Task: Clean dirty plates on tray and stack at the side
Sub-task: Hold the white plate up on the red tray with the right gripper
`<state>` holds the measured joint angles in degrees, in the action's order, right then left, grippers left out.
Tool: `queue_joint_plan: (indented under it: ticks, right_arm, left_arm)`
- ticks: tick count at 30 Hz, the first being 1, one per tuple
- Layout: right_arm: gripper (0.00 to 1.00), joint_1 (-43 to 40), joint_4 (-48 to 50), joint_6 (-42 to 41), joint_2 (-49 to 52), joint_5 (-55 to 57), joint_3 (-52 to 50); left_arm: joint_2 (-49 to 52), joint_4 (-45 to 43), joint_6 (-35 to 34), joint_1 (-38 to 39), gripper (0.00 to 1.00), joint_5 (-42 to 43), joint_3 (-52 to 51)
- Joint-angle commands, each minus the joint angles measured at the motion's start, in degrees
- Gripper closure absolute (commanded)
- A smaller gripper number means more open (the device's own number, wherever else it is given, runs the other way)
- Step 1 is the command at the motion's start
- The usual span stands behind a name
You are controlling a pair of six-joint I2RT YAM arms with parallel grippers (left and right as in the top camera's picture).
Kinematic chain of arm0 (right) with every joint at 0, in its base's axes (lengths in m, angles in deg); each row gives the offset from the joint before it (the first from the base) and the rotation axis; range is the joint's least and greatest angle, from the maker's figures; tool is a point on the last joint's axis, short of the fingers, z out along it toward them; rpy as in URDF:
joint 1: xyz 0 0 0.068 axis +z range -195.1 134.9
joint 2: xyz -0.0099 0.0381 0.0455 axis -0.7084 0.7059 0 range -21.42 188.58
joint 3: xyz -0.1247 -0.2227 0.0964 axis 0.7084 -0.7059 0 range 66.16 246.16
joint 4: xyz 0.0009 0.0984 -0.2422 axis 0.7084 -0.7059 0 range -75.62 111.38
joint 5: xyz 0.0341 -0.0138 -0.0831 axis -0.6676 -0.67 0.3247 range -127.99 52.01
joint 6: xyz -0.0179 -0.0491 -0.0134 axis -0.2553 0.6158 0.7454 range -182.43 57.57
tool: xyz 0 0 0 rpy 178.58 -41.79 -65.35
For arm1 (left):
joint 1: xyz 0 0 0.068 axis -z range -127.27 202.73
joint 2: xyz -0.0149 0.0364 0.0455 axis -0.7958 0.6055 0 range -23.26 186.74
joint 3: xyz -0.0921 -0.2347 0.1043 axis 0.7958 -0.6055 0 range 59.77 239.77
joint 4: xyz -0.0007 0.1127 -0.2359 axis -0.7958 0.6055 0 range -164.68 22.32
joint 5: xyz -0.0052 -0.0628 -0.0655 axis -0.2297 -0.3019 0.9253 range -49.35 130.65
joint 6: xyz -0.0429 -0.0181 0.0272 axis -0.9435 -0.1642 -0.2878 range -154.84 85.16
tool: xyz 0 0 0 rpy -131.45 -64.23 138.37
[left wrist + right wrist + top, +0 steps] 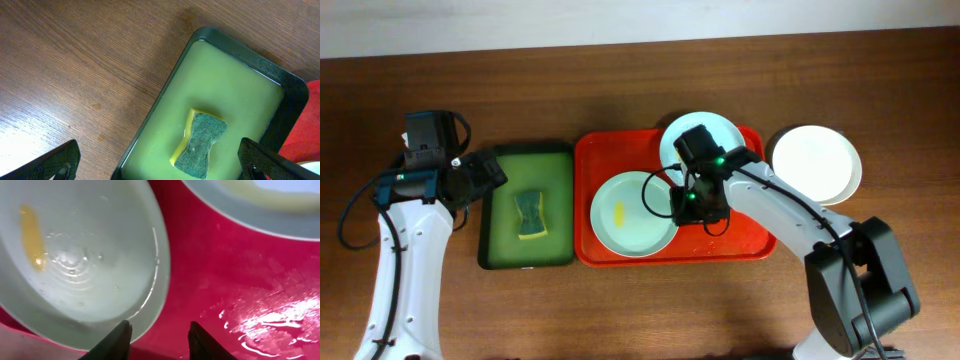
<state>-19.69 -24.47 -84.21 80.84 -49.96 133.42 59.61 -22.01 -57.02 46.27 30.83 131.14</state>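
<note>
The red tray (740, 245) holds two pale mint plates. The near plate (630, 213) carries a yellow smear (31, 235) and a film of water. The far plate (712, 128) is partly hidden under my right arm. A white plate (815, 160) lies on the table to the right of the tray. My right gripper (680, 205) hovers low at the near plate's right rim. In the right wrist view this gripper (160, 335) is open: one finger is over the plate (85, 255) rim, the other over the wet tray (225, 280). My left gripper (490, 172) is wide open and empty.
A dark green tray (495, 240) stands left of the red tray, with a yellow-and-green sponge (530, 213) lying in it. In the left wrist view the sponge (200, 145) lies between and beyond my open left gripper (157, 150). Bare wooden table surrounds both trays.
</note>
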Motion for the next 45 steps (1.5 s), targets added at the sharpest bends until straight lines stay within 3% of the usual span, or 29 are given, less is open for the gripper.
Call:
queue_joint_plan:
  ticks: [1,29,31,39,40,41,43,45]
  right_arm:
    - [0.64,0.55,1.31,0.37,-0.63,1.53,-1.51]
    - [0.67,3.13,10.25,0.33,-0.63,6.88,-5.03]
    - [0.77,3.15,11.26,0.33,-0.55,6.88,-5.03]
    - [0.85,3.13,13.35,-1.20,2.27,8.22,-5.03]
    - [0.94,3.13,13.33,-1.20,2.27,8.17,-5.03]
    - [0.96,3.13,13.09,-1.49,2.27,8.15,-5.03]
    - [0.96,3.04,10.71,-8.90,1.99,7.21,-4.96]
    - [0.96,3.04,8.11,-10.49,1.05,6.21,-4.81]
  left_arm:
    - [-0.72,-0.09,-0.74,-0.31,0.01,-0.02,0.68]
    - [-0.72,-0.09,-0.74,-0.35,0.01,-0.02,0.68]
    - [-0.72,-0.09,-0.74,-0.35,0.01,-0.02,0.68]
    - [-0.72,-0.09,-0.74,-0.35,0.01,-0.02,0.68]
    - [-0.72,-0.09,-0.74,-0.35,0.01,-0.02,0.68]
    - [-0.72,-0.09,-0.74,-0.35,0.01,-0.02,0.68]
    - [-0.72,-0.09,-0.74,-0.35,0.01,-0.02,0.68]
    - [-0.72,-0.09,-0.74,-0.35,0.01,-0.02,0.68]
